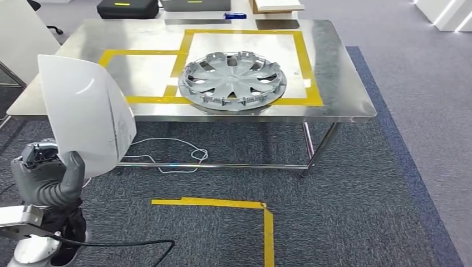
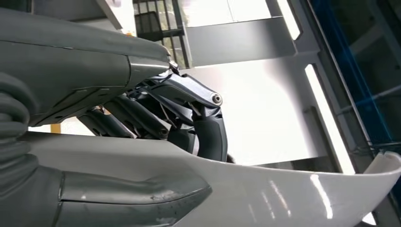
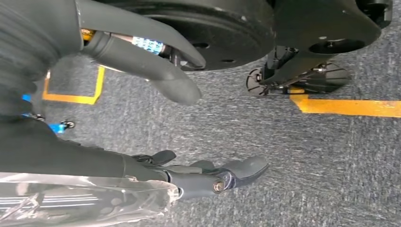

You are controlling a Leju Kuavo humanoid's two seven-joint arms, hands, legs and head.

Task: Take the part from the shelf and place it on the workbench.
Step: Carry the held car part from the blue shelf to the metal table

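The part is a white curved panel [image 1: 86, 111], held upright at the left of the head view in front of the steel workbench's [image 1: 339, 83] near left corner. My left hand [image 1: 55, 178] grips its lower edge from below. In the left wrist view the thumb [image 2: 142, 194] lies on one face of the white panel [image 2: 283, 198] and the dark fingers [image 2: 208, 132] curl against the other. My right hand [image 3: 71, 142] hangs over the grey carpet with thumb and fingers [image 3: 236, 170] apart and nothing in it.
A silver hubcap [image 1: 232, 80] lies on the workbench inside a yellow tape square [image 1: 303, 55]; a smaller taped square [image 1: 144, 75] is to its left. A white cable [image 1: 183, 153] loops under the table. Yellow tape [image 1: 267, 222] marks the carpet. Black cases [image 1: 127, 8] stand beyond.
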